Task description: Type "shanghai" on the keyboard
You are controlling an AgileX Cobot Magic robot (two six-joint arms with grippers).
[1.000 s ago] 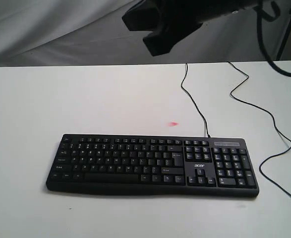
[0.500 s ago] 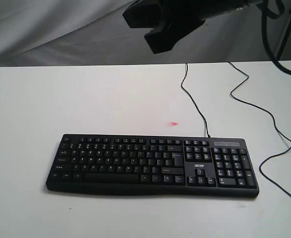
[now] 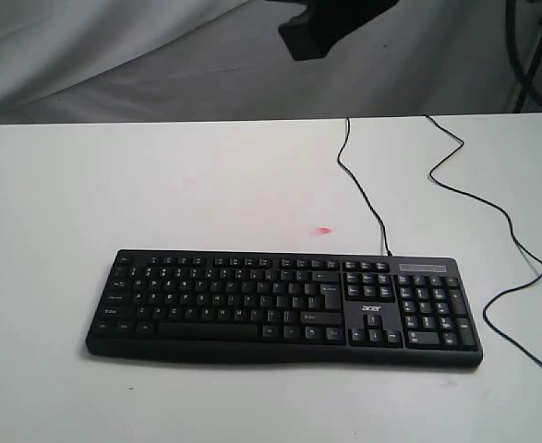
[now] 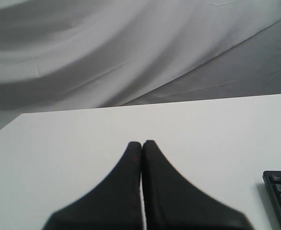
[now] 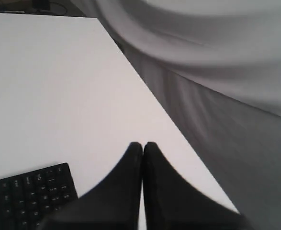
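Since both arms seem lifted clear of the counter (image 3: 160,175), I judge no key of "shanghai" is being pressed at this moment. The left pincer (image 4: 141,144) has its fingers pressed together, and the right pincer (image 5: 142,145) the same; neither pinches anything. The keyboard (image 3: 284,300) lies flat near the front of the counter, its cable (image 3: 363,189) running toward the back edge.

Risks, imo: the closed tip looks wide vs. one key, so it may hit two neighbours, e.g. "s" w/ "a" or "d". Coming down too hard could shove the keyboard, bc nothing fixes it. Holding too long may repeat a letter. A second cable (image 3: 492,212) lies near the number pad; the right arm could catch it.
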